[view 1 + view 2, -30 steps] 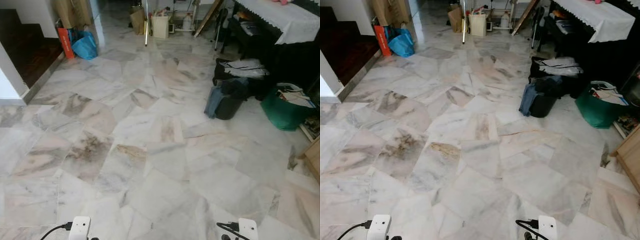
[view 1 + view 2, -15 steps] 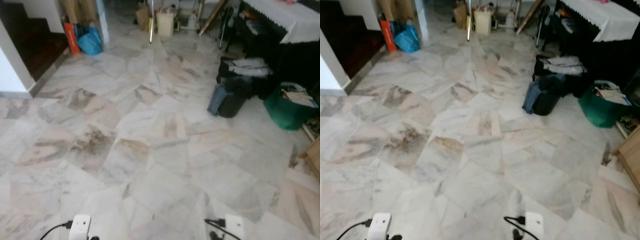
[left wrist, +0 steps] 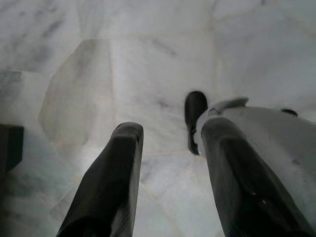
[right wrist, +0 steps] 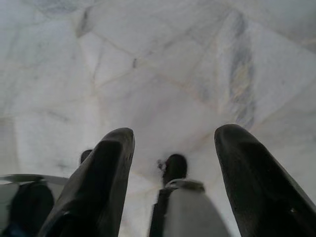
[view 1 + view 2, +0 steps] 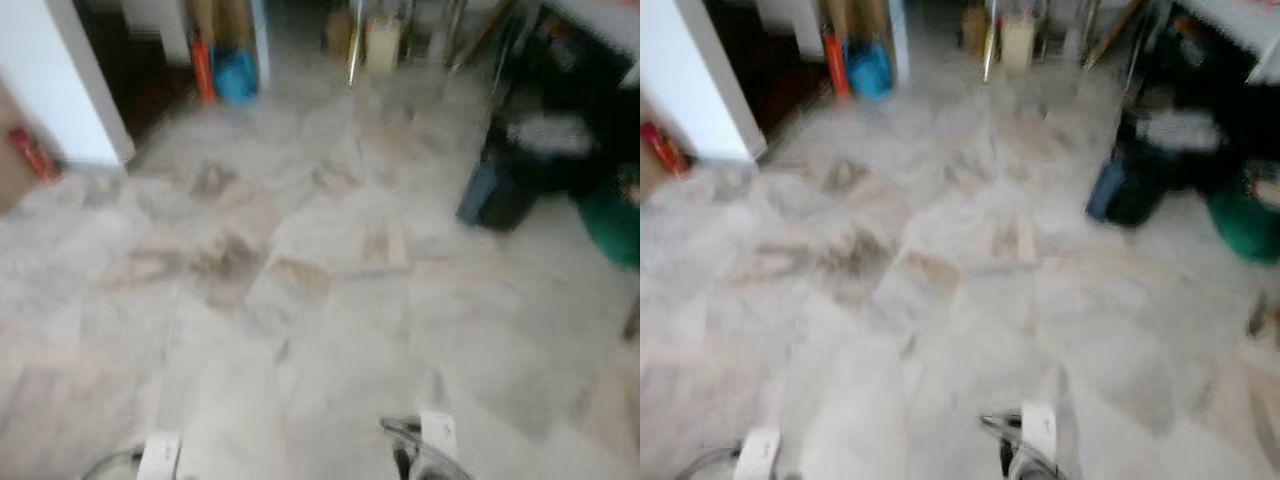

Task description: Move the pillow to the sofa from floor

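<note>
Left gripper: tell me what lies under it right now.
Under the open left gripper lies bare marble floor, with the robot's own foot beside it. No pillow there. The fingers cover the floor directly behind them.

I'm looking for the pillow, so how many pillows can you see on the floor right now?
0. The blurred marble floor holds bags: a blue bag near the back wall, a dark bag and a green one at right. A pillow may lie outside the view.

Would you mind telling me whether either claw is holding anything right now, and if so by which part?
Nothing is held. The left claw and right claw are both open, with only the marble floor and part of the robot seen between their fingers.
</note>
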`<state>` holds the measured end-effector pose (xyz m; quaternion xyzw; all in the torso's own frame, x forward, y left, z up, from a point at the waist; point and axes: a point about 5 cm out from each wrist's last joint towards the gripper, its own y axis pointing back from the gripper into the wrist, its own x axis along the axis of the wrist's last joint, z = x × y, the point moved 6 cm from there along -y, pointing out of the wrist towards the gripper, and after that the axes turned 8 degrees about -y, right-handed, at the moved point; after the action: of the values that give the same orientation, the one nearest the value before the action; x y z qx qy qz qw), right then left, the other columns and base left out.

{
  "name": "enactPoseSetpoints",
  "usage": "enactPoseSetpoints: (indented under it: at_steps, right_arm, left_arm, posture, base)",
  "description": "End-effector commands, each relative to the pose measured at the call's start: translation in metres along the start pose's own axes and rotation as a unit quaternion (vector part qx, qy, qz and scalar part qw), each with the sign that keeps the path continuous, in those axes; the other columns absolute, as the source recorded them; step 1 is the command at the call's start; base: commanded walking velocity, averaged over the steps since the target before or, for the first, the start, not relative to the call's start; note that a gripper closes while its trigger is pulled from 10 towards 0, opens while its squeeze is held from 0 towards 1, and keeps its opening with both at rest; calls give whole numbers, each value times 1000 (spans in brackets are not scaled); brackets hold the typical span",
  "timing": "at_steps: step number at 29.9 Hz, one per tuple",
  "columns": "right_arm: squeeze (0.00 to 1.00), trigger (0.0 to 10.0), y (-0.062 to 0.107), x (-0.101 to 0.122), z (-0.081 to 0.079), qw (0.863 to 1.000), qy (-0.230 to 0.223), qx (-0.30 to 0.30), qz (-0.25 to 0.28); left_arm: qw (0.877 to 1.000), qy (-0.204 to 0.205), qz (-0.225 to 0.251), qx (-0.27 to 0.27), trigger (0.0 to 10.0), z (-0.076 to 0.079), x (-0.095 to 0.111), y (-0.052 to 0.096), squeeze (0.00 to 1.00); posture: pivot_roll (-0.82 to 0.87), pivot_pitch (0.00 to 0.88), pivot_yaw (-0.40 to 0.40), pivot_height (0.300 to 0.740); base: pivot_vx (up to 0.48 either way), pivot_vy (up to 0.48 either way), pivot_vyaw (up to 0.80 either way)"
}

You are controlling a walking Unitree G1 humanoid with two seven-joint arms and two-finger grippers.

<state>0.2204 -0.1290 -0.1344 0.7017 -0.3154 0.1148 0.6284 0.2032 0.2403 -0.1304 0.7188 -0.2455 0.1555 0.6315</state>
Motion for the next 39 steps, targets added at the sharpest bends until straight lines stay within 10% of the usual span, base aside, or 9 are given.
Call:
enactPoseSetpoints:
  at_steps: [1, 39]
  right_arm:
    - [0, 10000, 0, -4, -5, 1000, 6, -3, -6]
    - [0, 10000, 15, -7, 89, 999, -1, -37, -8]
  left_arm:
    - [1000, -3, -4, -2, 10000, 1, -3, 0, 0]
    - [1000, 0, -4, -5, 10000, 3, -2, 0, 0]
  posture:
    - [24, 4, -20, 740]
    - [27, 8, -25, 740]
  base:
    - [-304, 0, 0]
    - [-307, 0, 0]
